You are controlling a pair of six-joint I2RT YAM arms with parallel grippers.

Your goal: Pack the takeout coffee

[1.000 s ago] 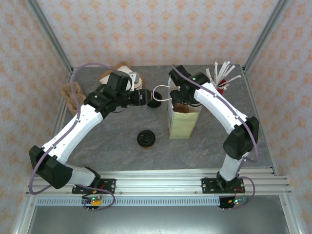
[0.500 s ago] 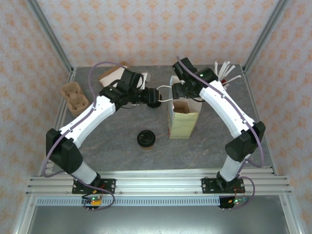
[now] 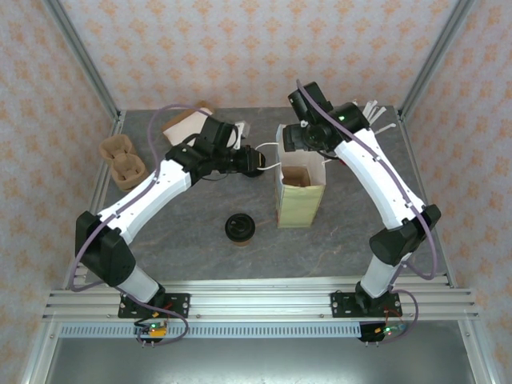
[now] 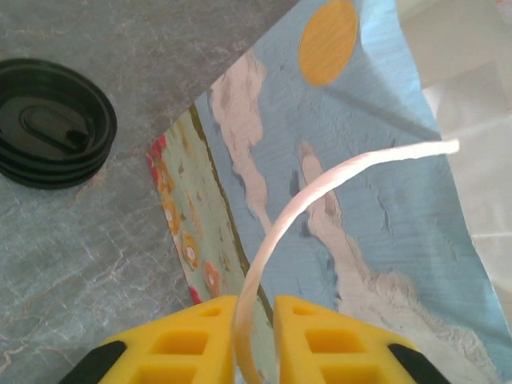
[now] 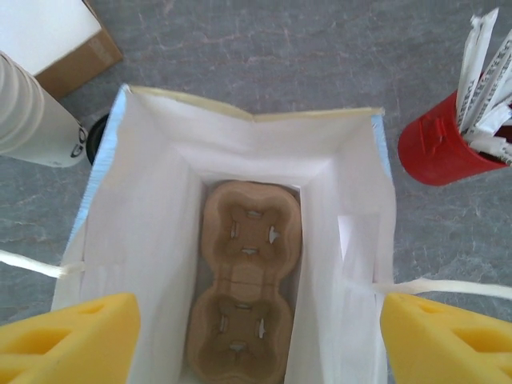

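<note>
Presently the left hand (image 4: pixel 254 316) shows its yellow fingers standing narrow, with the bag's white twisted-paper handle (image 4: pixel 304 200) running up between them. Whether they already pinch it I cannot tell. Just past the fingers is the printed side of the tall paper bag (image 3: pixel 298 208), sky-blue with clouds and an orange sun. Beside it, on the grey stone-look table (image 3: pixel 320 248), is a short stack of loose black plastic lids (image 4: pixel 52 120). The right hand (image 5: pixel 256 336) hangs wide open above the bag's mouth, one finger on each side, holding nothing. Beneath it, a brown moulded-pulp cup carrier (image 5: pixel 248 288) lies at the bottom of the bag.

The takeout coffee (image 3: pixel 239 228), a small cream-tan paper cup with a round black plastic lid, stands upright on the table near the bag's front-left corner, apart from both hands. It looks light, though top-heavy if filled. The thin paper wall would likely buckle under a hard squeeze, and the slick lid could pop off. The safest hold seems to be around the body below the lid rim, keeping the cup upright.

The bag's mouth is narrow, its handles stick outward to either side, and the right hand sits over the opening. A red plastic cup of paper-wrapped straws (image 5: pixel 436 144) stands just beside the bag. A stack of lidless cream cups (image 5: pixel 32 104) and a cardboard box (image 5: pixel 64 40) are on its other side.
</note>
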